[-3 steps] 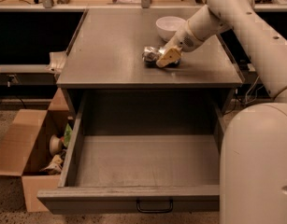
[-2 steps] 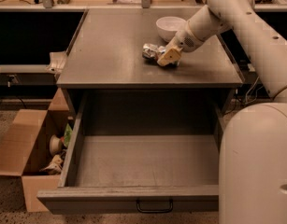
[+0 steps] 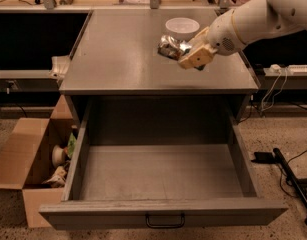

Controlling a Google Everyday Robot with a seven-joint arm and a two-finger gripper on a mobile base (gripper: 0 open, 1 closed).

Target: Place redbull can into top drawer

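The redbull can (image 3: pixel 169 47), a dented silver can, is in my gripper (image 3: pixel 185 54) just above the grey cabinet top (image 3: pixel 123 54), near its back right part and in front of the white bowl. The gripper's tan fingers (image 3: pixel 194 57) are shut on the can's right side. My white arm reaches in from the upper right. The top drawer (image 3: pixel 163 210) is pulled fully out below the cabinet top. Its grey inside holds nothing, and its dark bar handle (image 3: pixel 165 220) is at the centre of the front panel.
A white round bowl (image 3: pixel 182 26) stands on the cabinet top just behind the can. A brown cardboard box (image 3: pixel 23 159) with several items in it sits on the floor at the left. Cables and a black bar (image 3: pixel 293 176) lie on the floor at the right.
The gripper and the can have moved slightly up and to the right, off the cabinet top. The bowl and the drawer have not moved.
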